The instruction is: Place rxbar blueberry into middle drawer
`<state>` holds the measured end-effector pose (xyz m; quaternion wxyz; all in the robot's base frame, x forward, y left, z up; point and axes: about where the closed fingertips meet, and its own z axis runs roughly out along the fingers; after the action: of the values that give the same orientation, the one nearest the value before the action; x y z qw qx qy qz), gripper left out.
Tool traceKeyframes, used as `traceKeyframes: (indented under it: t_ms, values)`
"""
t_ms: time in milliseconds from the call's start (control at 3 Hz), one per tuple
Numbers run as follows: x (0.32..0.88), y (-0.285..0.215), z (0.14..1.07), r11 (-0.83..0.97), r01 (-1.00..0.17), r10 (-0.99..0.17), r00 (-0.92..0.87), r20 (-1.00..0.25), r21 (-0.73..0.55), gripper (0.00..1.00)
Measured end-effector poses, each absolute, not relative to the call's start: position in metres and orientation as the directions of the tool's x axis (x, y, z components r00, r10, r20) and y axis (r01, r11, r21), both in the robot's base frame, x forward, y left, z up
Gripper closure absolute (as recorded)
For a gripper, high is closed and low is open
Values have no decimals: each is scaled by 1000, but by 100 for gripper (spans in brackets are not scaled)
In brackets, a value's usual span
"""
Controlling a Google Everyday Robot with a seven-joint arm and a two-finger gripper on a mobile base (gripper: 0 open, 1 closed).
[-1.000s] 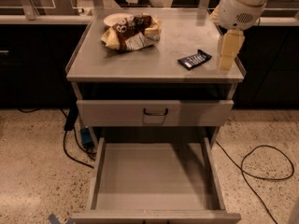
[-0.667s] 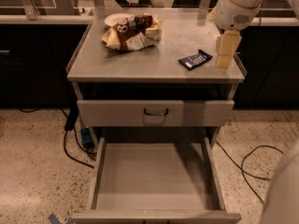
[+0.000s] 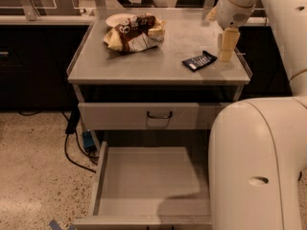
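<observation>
The rxbar blueberry (image 3: 199,61), a flat dark navy bar with white lettering, lies on the grey cabinet top (image 3: 158,66) near its right front. My gripper (image 3: 226,55) hangs point-down just to the right of the bar, some way above the top, with nothing seen in it. Below the top, a drawer with a dark handle (image 3: 159,115) is shut. The middle drawer (image 3: 148,181) is pulled out towards me and looks empty. My arm's large white segment (image 3: 254,166) covers its right part.
A heap of brown-and-yellow snack bags (image 3: 134,32) and a white plate (image 3: 117,19) sit at the back left of the top. Cables and a blue plug (image 3: 88,140) lie on the speckled floor left of the cabinet. A dark counter runs behind.
My arm's big white segment has swung into view at the lower right, over the open drawer's right side. The gripper has stayed next to the bar. The bar has not moved.
</observation>
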<state>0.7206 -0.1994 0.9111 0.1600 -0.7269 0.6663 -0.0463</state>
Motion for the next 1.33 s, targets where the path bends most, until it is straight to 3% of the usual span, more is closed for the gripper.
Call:
traceKeyframes:
  t_ms: [333,1333]
  values:
    - [740,-193,911,-51,-935,-982,112,-155,-351,0]
    - [768,-178,868,-92,-944,-978,146,-150,-318,0]
